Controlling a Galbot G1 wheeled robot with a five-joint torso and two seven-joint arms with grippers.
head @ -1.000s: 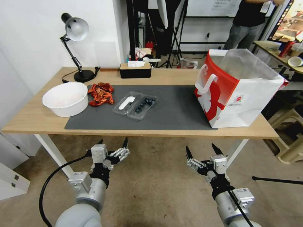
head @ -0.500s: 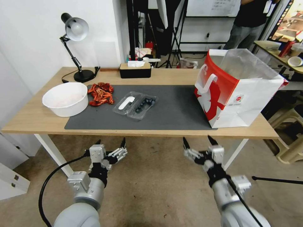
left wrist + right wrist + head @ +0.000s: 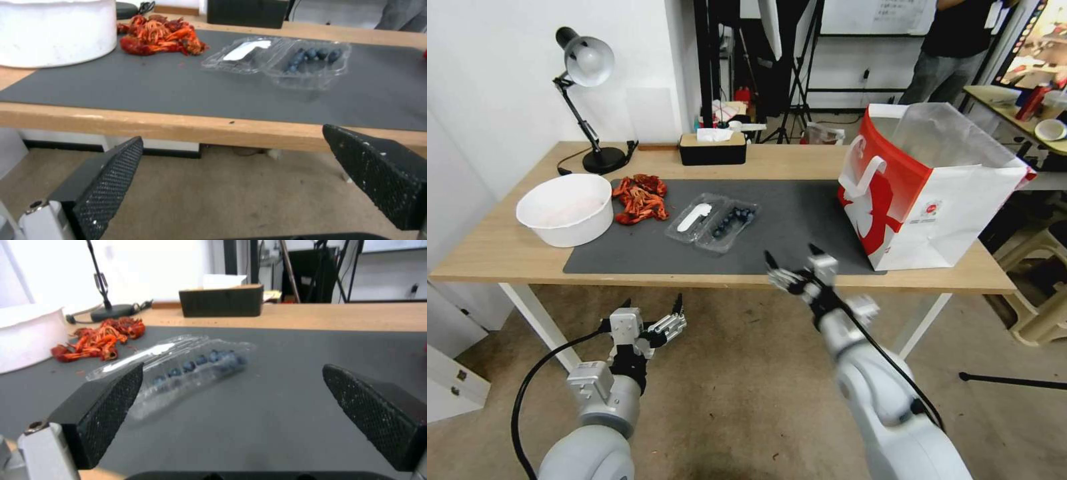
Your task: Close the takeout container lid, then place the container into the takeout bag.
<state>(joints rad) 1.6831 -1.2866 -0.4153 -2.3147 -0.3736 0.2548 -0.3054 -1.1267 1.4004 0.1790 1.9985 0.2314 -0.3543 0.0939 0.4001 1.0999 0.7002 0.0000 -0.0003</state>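
The takeout container [image 3: 714, 223] lies open on the grey mat [image 3: 800, 230], dark blueberries in its right half. The lid [image 3: 694, 218], with a white sticker, lies flat to the left of them. The takeout bag [image 3: 934, 193], white and red with a clear liner, stands open at the right end of the table. My right gripper [image 3: 791, 253] is open at the table's front edge, just right of the container and short of it; its wrist view looks at the container [image 3: 191, 366] between the fingers [image 3: 106, 406]. My left gripper [image 3: 652, 301] is held open in front of the table, facing the container [image 3: 276, 58].
A big white bowl [image 3: 565, 208] stands at the left, with a pile of red crayfish [image 3: 640, 199] beside it. A black tissue box [image 3: 712, 148] and a desk lamp [image 3: 587, 100] are at the back. The mat between container and bag is bare.
My right arm has reached forward and swung left, up to the front edge near the container. The left gripper drifted slightly lower. Container and bag stay put.
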